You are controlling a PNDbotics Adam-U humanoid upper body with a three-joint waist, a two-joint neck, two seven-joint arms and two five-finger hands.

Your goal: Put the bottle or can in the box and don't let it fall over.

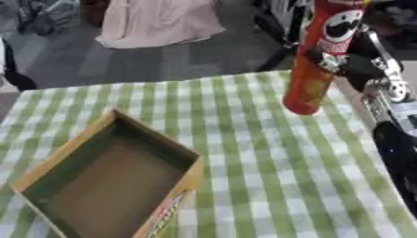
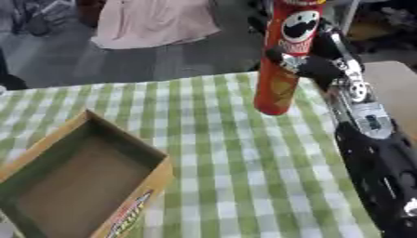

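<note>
Cardboard box (image 1: 106, 181) is sitting nearest, open-topped, brown and empty inside, printed strip along 1 side wall. Green-and-white checked cloth is covering the counter (image 1: 269, 186). Farther back, the right hand (image 2: 313, 65) is curling round 1 tall red can (image 2: 285, 60) (glossy cylinder, face logo), holding it near upright, seemingly clear of the cloth. Carry step is under way; next move calls for travelling left and lowering it base-first into the box. Left hand isn't showing.

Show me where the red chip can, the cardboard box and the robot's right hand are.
Red chip can (image 2: 281, 79), right eye view, on its orange lower body.
Cardboard box (image 1: 159, 142), left eye view, on its far inner wall.
Right hand (image 2: 313, 65), right eye view, on the fingers curled round the can.
</note>
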